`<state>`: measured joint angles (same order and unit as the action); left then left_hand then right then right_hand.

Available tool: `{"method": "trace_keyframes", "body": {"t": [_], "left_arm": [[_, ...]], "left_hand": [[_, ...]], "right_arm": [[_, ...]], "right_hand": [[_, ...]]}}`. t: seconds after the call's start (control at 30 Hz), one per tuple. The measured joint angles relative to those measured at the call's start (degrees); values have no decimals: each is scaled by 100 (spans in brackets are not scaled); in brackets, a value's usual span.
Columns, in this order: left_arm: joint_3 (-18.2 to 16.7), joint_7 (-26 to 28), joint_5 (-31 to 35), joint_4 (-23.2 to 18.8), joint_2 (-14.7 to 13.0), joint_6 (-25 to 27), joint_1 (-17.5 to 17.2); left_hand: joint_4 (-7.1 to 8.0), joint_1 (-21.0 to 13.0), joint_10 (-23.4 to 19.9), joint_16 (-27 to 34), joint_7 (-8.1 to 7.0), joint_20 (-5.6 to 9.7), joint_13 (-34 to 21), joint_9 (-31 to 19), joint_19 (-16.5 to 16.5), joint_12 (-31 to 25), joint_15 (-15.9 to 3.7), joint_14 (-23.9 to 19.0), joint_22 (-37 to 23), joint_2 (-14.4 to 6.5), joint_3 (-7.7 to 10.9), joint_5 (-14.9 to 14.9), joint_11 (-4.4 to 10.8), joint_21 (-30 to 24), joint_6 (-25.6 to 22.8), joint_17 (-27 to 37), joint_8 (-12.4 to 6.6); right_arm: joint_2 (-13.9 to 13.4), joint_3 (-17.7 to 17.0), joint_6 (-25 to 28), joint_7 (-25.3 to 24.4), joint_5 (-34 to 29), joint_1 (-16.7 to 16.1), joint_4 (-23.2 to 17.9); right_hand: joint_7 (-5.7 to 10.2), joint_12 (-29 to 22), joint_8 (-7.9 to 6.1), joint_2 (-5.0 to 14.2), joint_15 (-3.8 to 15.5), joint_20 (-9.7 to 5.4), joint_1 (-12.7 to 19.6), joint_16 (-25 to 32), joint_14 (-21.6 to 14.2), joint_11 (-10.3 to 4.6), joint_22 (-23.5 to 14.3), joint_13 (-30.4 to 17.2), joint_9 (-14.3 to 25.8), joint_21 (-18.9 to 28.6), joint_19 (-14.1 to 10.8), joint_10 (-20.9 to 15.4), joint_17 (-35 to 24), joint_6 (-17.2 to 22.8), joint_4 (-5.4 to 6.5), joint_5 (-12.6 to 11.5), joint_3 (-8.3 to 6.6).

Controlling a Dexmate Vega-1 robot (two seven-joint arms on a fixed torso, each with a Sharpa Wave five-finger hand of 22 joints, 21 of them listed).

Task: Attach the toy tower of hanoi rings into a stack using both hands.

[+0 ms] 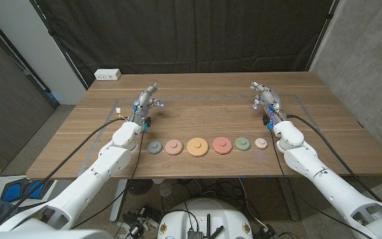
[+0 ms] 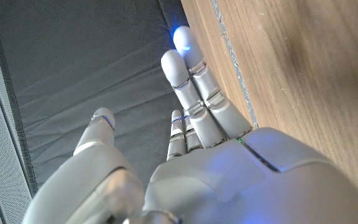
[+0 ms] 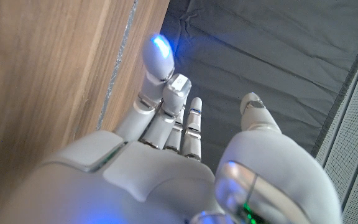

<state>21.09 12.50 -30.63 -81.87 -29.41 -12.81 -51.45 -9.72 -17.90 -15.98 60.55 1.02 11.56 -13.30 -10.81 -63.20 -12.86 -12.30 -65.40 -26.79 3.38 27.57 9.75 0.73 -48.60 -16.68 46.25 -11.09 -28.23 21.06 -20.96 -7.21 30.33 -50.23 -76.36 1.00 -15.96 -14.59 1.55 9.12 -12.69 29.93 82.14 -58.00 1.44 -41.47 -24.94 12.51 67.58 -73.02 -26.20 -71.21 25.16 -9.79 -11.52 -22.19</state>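
- Left hand [image 1: 145, 104] in the head view stands over the left part of the wooden tabletop [image 1: 197, 93], fingers spread and reaching toward the far edge, holding nothing.
- Right hand [image 1: 264, 98] in the same view stands over the right part of the tabletop, fingers apart and likewise empty.
- Six toy rings lie in a row near the front edge, between the two forearms, each apart from its neighbour: a grey-green ring [image 1: 154, 147] at the left end, then a peach ring [image 1: 174, 147], a large orange ring [image 1: 197, 147] in the middle, a coral ring [image 1: 222, 144], a sage green ring [image 1: 243, 143] and a small cream ring [image 1: 261, 143] at the right end.
- Both hands are well apart from the row, farther back on the tabletop.
- A white power strip [image 1: 107, 75] lies at the far left corner, and a black curtain [image 1: 197, 33] hangs behind the tabletop.
- Left wrist view: the left hand [image 2: 197, 149] shows from the palm side, fingers [image 2: 178, 68] straight and close together, thumb set off to one side, nothing between them; wood grain runs beside the fingers and dark cloth lies beyond.
- Right wrist view: the right hand [image 3: 166, 162] shows the same way, fingers [image 3: 157, 59] extended, thumb apart, empty, beside the wood with a tape line along it.
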Motion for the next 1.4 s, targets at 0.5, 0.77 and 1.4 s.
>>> {"method": "trace_keyframes", "body": {"t": [0.5,0.77,1.4], "left_arm": [[0,81,166,51,24,-224,-38],[18,202,385,105,24,-339,-38],[181,748,1404,-155,-234,-174,8]], "left_hand": [[-94,-769,-174,54,12,20,27,1,-20,0,2,-1,50,-81,257,157,197,-45,-213,-36,-42],[-96,-1262,-321,216,-60,20,26,-27,-20,0,2,-1,77,56,318,237,351,-99,-285,-51,-42],[-79,-1768,-338,357,-91,-17,10,-51,48,0,-18,23,150,125,334,361,379,-144,-314,-90,-42]], "right_arm": [[-24,51,9,-216,-260,7,-42],[-74,84,71,-539,-574,-40,-176],[-341,186,384,-1391,-1689,-191,-669]], "right_hand": [[-190,50,-24,-169,51,0,720,708,-132,-359,-297,-119,119,63,-14,-313,14,169,-94,-354,-577],[-143,93,0,-309,51,-7,999,754,-132,-416,-283,-151,122,19,20,-309,13,40,-85,-421,-716],[-41,139,-110,-404,53,26,1225,754,-130,-451,-282,-279,281,-24,116,-389,40,184,4,-510,-928]]}}
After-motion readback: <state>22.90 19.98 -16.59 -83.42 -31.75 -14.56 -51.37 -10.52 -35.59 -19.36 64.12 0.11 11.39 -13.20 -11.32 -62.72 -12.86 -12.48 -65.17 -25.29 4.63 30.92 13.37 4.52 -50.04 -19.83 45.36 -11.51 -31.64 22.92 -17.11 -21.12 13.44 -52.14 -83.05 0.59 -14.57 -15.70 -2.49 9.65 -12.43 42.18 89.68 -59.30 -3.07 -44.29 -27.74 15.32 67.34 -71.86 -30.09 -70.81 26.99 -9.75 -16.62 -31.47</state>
